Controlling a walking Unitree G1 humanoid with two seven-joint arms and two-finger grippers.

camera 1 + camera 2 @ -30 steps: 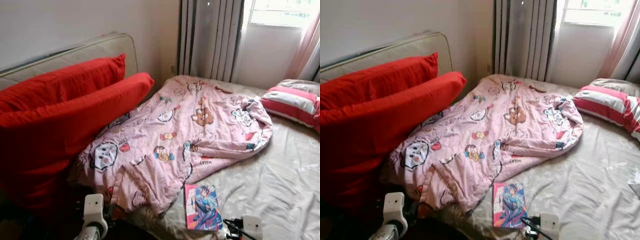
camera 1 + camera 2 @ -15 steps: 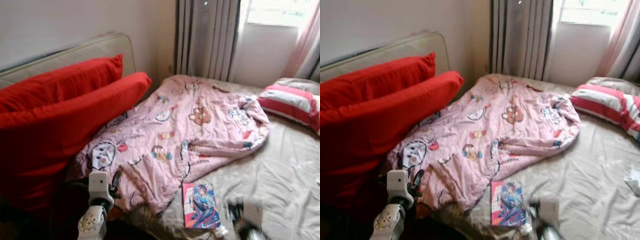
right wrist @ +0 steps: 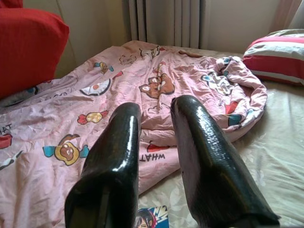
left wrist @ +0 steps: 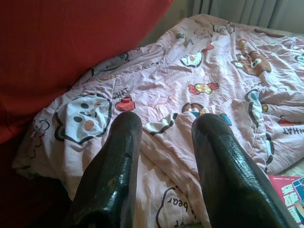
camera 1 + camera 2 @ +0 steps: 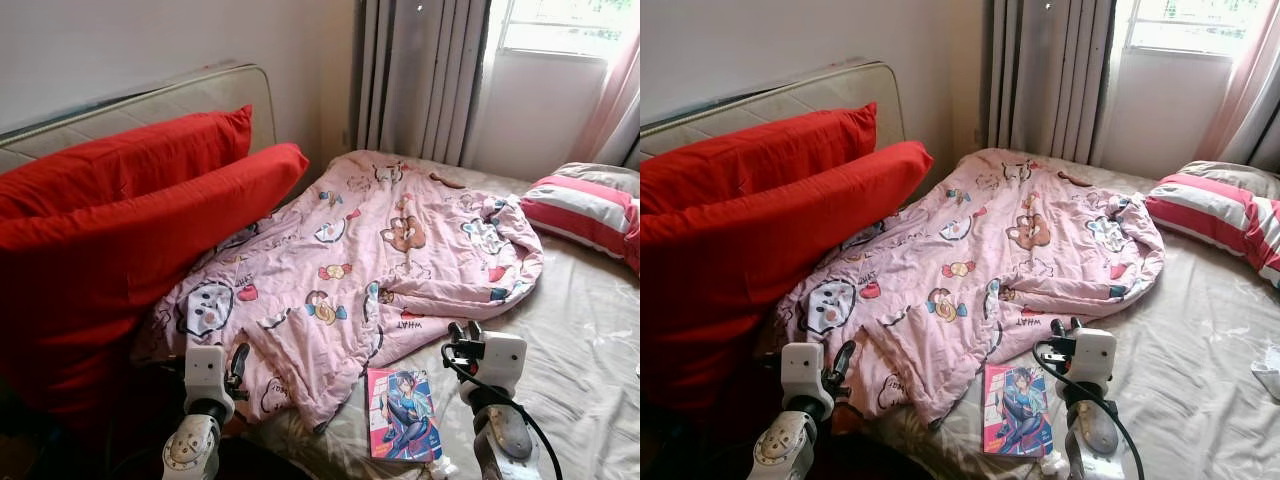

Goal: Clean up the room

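Both grippers are raised at the bottom of the frame with fingers apart and nothing held: I have the left gripper (image 4: pixel 161 156) over the lower-left corner of the pink quilt (image 5: pixel 370 260), and the right gripper (image 3: pixel 154 147) lower right, above the quilt's near edge and the comic book (image 5: pixel 403 415). The quilt lies crumpled across the centre of the frame on the beige bed sheet (image 5: pixel 570 350), beside two red pillows (image 5: pixel 130 230) at left. I judge the quilt light, soft and limp; it will sag and drag, so take hold at a corner or folded hem, pinching a full layer. The book is thin, flat and glossy, probably slippery; grip its free edge. A striped pillow (image 5: pixel 580 205) rests at upper right.
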